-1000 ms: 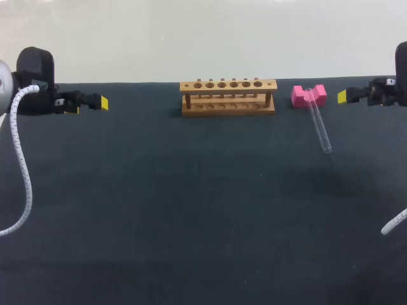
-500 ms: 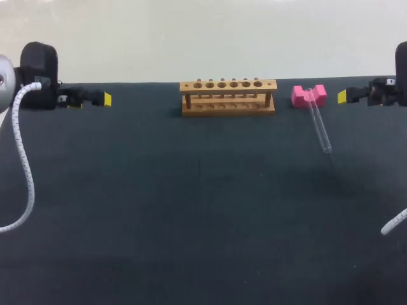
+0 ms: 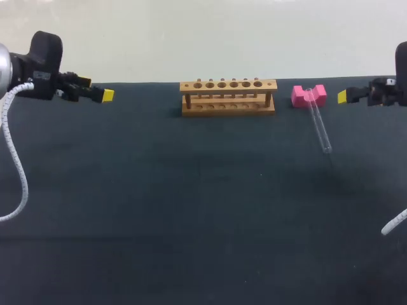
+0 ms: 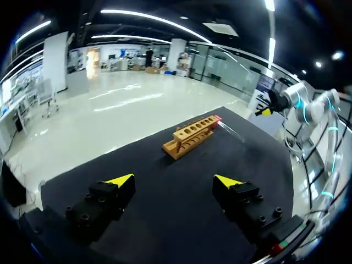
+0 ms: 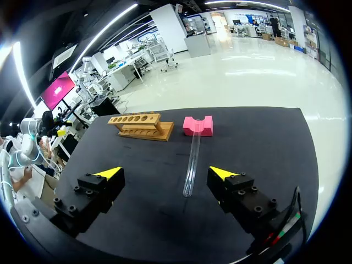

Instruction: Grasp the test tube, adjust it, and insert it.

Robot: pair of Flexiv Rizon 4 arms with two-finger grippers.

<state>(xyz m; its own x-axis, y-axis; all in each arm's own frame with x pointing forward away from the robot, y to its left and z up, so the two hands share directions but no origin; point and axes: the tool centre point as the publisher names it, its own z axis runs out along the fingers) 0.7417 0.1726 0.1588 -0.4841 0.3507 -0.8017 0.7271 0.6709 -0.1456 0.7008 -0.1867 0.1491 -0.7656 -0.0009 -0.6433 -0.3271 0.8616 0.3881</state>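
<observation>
A clear glass test tube (image 3: 319, 124) lies slanted on the black table, its upper end resting in the notch of a pink block (image 3: 308, 95). Left of the block stands a wooden rack (image 3: 227, 96) with a row of holes. My right gripper (image 3: 343, 96) hovers open at the far right, just right of the pink block. In the right wrist view the test tube (image 5: 192, 158) lies ahead of that gripper (image 5: 170, 173), between its spread fingers but well beyond them. My left gripper (image 3: 107, 95) hangs open at the far left. The rack (image 4: 192, 133) sits far ahead of the left gripper (image 4: 175, 180).
The black table (image 3: 191, 210) stretches wide in front of the rack. White cables hang at both sides, one along the left arm (image 3: 16, 171) and one at the right edge (image 3: 394, 222).
My left arm has risen and moved slightly rightward toward the table's back edge. The right arm, the tube, the block and the rack have stayed put.
</observation>
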